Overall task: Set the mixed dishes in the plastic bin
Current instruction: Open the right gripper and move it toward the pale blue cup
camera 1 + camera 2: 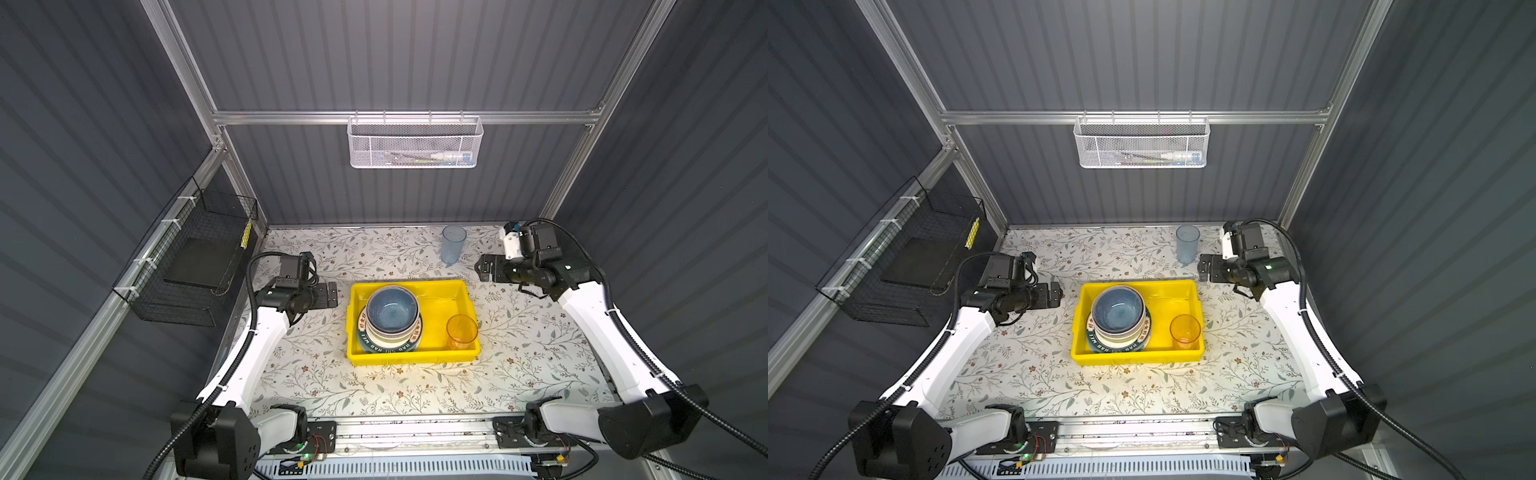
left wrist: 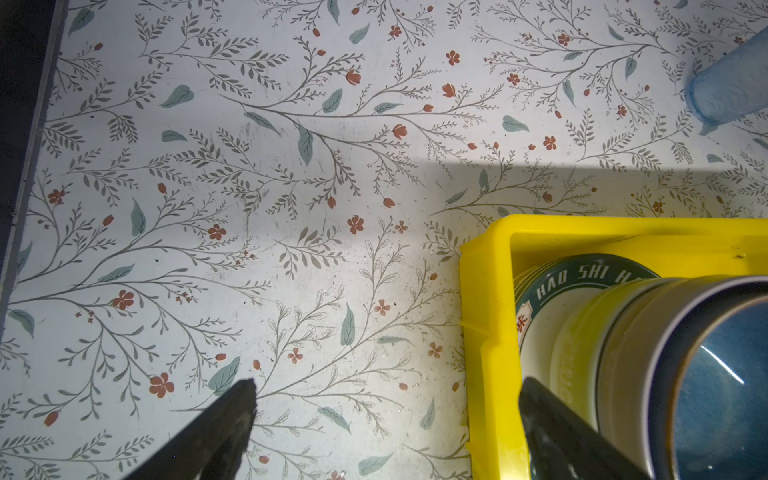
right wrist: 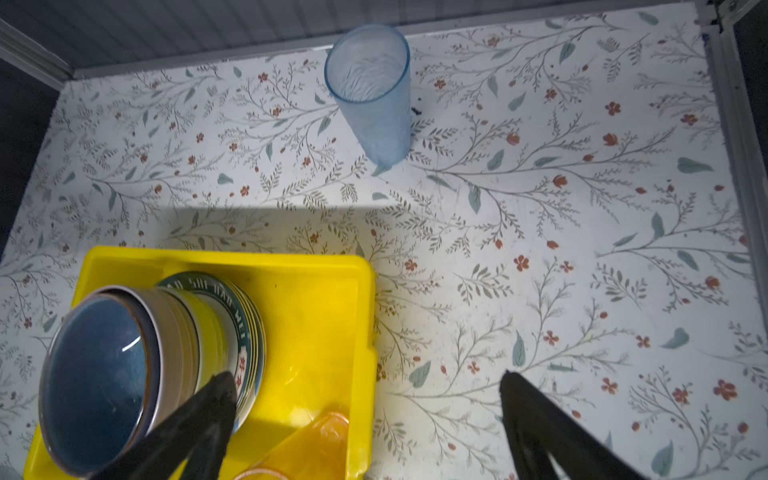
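Note:
The yellow plastic bin (image 1: pixel 415 357) (image 1: pixel 1138 357) sits mid-table. Inside it, plates are stacked at the left, a lettered dark-rimmed plate (image 1: pixel 386 348) (image 2: pixel 582 274) showing, with nested bowls on them and a blue bowl (image 1: pixel 390 309) (image 3: pixel 95 374) on top. A translucent orange tumbler (image 1: pixel 461 330) (image 3: pixel 307 449) stands in the bin's front right corner. A translucent blue tumbler (image 1: pixel 453 245) (image 3: pixel 374 95) stands upright on the table behind the bin. My left gripper (image 1: pixel 332 295) (image 2: pixel 388 384) hangs open just left of the bin. My right gripper (image 1: pixel 480 268) (image 3: pixel 366 376) is open and empty, right of the blue tumbler.
A white mesh basket (image 1: pixel 413 143) hangs on the back wall and a black wire basket (image 1: pixel 195 257) on the left wall. The floral table top (image 1: pixel 374 395) stretches in front of the bin. Aluminium frame posts stand at the back corners.

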You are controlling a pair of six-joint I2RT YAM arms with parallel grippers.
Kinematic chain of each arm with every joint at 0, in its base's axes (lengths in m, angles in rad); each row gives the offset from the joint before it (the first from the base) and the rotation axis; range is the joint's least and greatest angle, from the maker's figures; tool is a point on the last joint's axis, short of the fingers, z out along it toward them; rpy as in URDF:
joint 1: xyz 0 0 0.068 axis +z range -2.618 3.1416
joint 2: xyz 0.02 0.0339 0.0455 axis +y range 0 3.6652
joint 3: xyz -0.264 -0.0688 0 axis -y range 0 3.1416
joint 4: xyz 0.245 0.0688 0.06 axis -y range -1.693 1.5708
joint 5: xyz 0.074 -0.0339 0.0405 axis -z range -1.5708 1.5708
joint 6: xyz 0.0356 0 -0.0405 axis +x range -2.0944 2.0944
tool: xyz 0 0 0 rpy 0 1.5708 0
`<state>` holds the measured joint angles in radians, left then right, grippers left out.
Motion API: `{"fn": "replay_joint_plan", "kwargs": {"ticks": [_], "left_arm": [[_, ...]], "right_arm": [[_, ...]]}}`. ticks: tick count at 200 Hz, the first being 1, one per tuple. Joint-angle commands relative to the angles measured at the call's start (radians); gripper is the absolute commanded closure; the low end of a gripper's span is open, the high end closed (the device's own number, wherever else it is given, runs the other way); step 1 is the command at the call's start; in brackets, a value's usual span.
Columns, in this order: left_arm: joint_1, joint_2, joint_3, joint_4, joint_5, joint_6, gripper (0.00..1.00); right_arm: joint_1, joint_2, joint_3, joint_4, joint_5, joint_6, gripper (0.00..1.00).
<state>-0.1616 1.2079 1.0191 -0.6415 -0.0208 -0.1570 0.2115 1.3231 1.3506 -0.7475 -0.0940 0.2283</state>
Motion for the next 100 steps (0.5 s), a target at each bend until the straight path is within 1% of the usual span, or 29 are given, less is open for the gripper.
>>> {"fn": "replay_joint_plan", "kwargs": {"ticks": [1, 22, 42, 58, 74, 100], "left_arm": [[0.008, -0.021, -0.013, 0.0, -0.013, 0.009, 0.0], [0.008, -0.028, -0.016, 0.004, -0.016, 0.008, 0.0], [0.008, -0.029, -0.019, 0.008, -0.011, 0.006, 0.0], [0.008, -0.025, -0.019, 0.008, -0.003, 0.006, 0.0], [0.008, -0.022, -0.019, 0.008, 0.001, 0.005, 0.0], [0.008, -0.023, -0.019, 0.009, 0.002, 0.005, 0.0]], "right_arm": [[-0.041, 0.096, 0.068, 0.099, -0.081, 0.02, 0.01], [-0.081, 0.193, 0.134, 0.142, -0.134, 0.048, 0.05], [-0.113, 0.301, 0.22, 0.15, -0.18, 0.072, 0.14], [-0.125, 0.391, 0.303, 0.131, -0.178, 0.088, 0.21], [-0.131, 0.471, 0.372, 0.117, -0.175, 0.094, 0.26], [-0.132, 0.582, 0.465, 0.108, -0.168, 0.101, 0.31]]}}
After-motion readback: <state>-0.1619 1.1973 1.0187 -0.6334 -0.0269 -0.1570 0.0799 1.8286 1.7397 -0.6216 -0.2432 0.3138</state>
